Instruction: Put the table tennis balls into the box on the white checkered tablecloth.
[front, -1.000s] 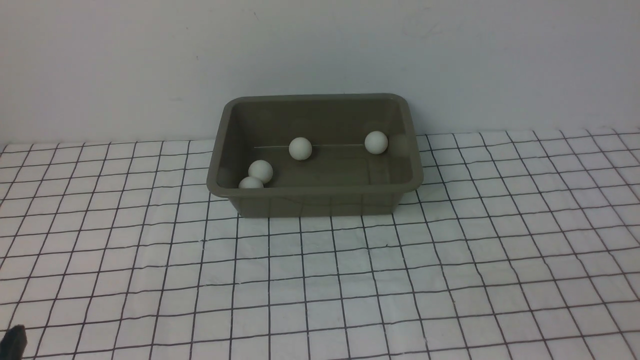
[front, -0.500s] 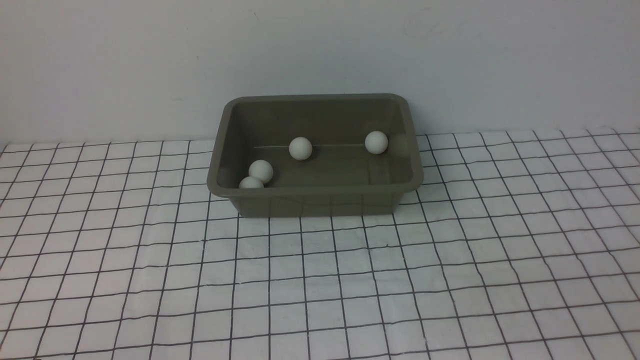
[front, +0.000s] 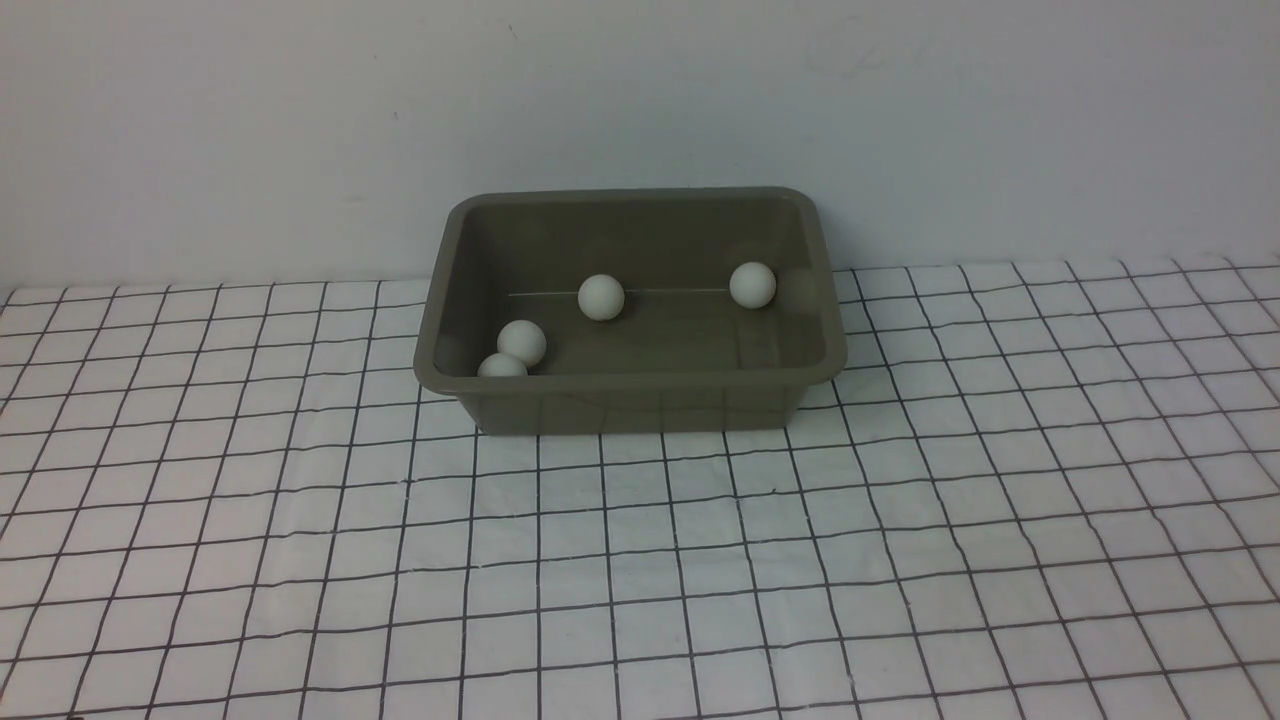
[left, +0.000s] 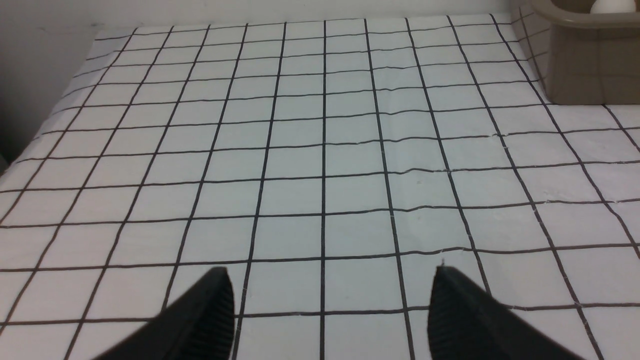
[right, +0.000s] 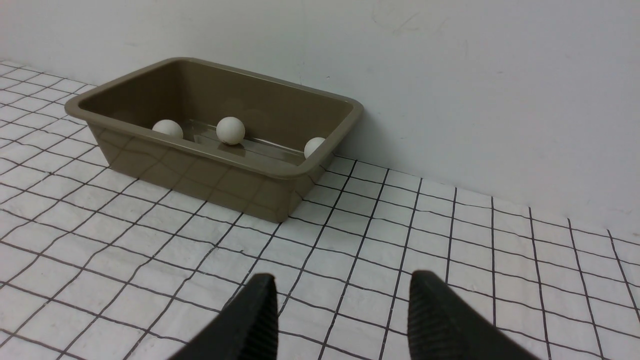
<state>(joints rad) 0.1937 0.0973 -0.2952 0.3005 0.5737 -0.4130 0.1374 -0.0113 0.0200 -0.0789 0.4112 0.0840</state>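
Your left claw (left: 330, 310) hangs low over the white checkered tablecloth (front: 640, 560), fingers (left: 210, 305) wide apart w/ nothing between, well short of the box (front: 640, 398), whose corner shows at the edge of its wrist view. On the worktop, box sits at the back by the wall, and all four table tennis balls (front: 601, 297) lie inside: two touching at its left front corner, one mid, one toward the right. Your right claw (right: 340, 310) is spread too, empty, above bare cloth, box well apart from it.
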